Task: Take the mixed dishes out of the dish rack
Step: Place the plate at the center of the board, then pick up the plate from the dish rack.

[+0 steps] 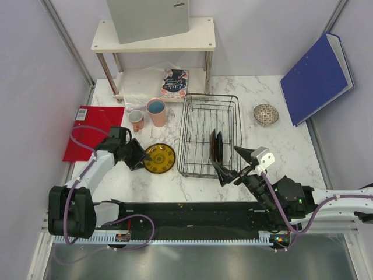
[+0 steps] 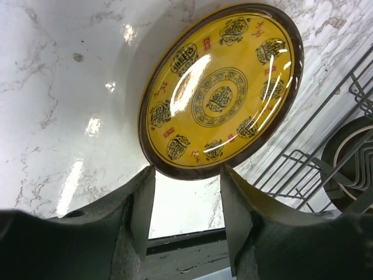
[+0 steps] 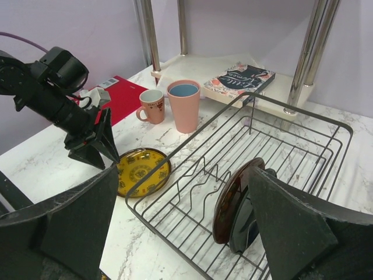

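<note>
A dark wire dish rack point(image 1: 208, 134) sits mid-bench, its long axis running from the near edge to the far edge. Inside, at its near right, two dark plates point(image 3: 233, 198) stand on edge and overlap, their patterns hard to read. A yellow plate point(image 2: 220, 93) lies flat left of the rack, just beyond the spread, empty left hand point(image 2: 186, 181). The right hand point(image 1: 229, 163), spread wide, hovers by the racked plates.

Open room above upright plates point(image 1: 216, 146), dish rack point(image 1: 211, 95) walls around.

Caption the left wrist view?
Open left gripper by the yellow plate lying flat on the marble table, dish rack at right.
</note>
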`<state>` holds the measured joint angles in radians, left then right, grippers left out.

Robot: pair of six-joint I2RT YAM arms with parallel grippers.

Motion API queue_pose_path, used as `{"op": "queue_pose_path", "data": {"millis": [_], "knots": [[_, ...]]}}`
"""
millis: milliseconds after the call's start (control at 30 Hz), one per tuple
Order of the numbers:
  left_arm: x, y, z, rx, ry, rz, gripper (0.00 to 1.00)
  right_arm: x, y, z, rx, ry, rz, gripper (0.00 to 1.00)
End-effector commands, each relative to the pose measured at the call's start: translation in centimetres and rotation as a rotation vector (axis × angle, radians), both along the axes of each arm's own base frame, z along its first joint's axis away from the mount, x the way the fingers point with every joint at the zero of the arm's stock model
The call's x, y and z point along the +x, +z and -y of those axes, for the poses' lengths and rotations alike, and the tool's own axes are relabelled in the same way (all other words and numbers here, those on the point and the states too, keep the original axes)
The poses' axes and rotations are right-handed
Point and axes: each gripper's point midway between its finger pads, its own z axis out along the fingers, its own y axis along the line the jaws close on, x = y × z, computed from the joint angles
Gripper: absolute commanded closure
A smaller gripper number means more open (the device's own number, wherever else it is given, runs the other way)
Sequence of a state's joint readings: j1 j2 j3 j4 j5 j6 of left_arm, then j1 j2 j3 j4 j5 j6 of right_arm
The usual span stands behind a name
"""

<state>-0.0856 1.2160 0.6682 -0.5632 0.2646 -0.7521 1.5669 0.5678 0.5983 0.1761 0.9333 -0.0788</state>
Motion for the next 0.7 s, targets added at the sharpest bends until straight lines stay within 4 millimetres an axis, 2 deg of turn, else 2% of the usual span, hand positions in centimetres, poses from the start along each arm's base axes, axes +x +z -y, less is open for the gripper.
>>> {"op": "queue_pose_path", "data": {"millis": [0, 167, 200, 233, 300, 333, 367, 400, 433, 467, 500, 533, 633, 667], "knots": [[0.6, 3.1, -0.8, 0.061, -0.039, 0.097, 0.45, 0.2, -0.4, 0.3, -0.019, -0.018, -0.014, 0.02], [1.1, 7.8, -2.4, 0.155, -0.039, 0.231, 0.44, 1.5, -1.9, 1.6, -0.097, -0.162, -0.033, 0.02], [1.2, 9.7, -2.8, 0.178, -0.037, 0.289, 0.44, 1.6, -2.3, 1.5, -0.142, -0.177, -0.018, 0.02], [1.2, 10.5, -3.0, 0.190, -0.032, 0.312, 0.44, 1.8, -2.4, 1.6, -0.153, -0.196, -0.014, 0.02], [1.1, 12.5, -2.9, 0.190, -0.021, 0.386, 0.43, 2.7, -2.5, 1.8, -0.180, -0.273, -0.021, 0.02], [1.0, 13.2, -2.5, 0.185, -0.026, 0.424, 0.43, 3.9, -3.1, 3.0, -0.217, -0.358, -0.049, 0.02], [1.0, 13.6, -2.4, 0.184, -0.027, 0.455, 0.43, 4.7, -3.4, 3.4, -0.236, -0.402, -0.080, 0.02], [0.8, 13.6, -2.4, 0.189, -0.028, 0.473, 0.42, 5.5, -2.5, 1.5, -0.153, -0.368, -0.164, 0.02], [0.6, 14.6, -2.2, 0.183, -0.030, 0.530, 0.39, 7.9, -4.1, 3.9, -0.227, -0.463, -0.233, 0.02], [0.5, 14.8, -2.1, 0.182, -0.034, 0.547, 0.39, 9.1, -4.4, 4.0, -0.218, -0.470, -0.285, 0.02], [0.3, 14.9, -2.0, 0.181, -0.046, 0.558, 0.38, 9.7, -5.0, 2.5, -0.210, -0.392, -0.348, 0.02], [0.0, 15.3, -1.7, 0.177, -0.057, 0.578, 0.37, 11.0, -5.1, 3.5, -0.175, -0.430, -0.379, 0.02], [-0.7, 15.5, -0.9, 0.151, -0.096, 0.599, 0.35, 12.4, -5.2, 2.8, -0.114, -0.374, -0.440, 0.02], [-1.1, 15.7, -0.6, 0.139, -0.113, 0.611, 0.35, 12.9, -5.7, 2.4, -0.124, -0.364, -0.463, 0.02]]}}
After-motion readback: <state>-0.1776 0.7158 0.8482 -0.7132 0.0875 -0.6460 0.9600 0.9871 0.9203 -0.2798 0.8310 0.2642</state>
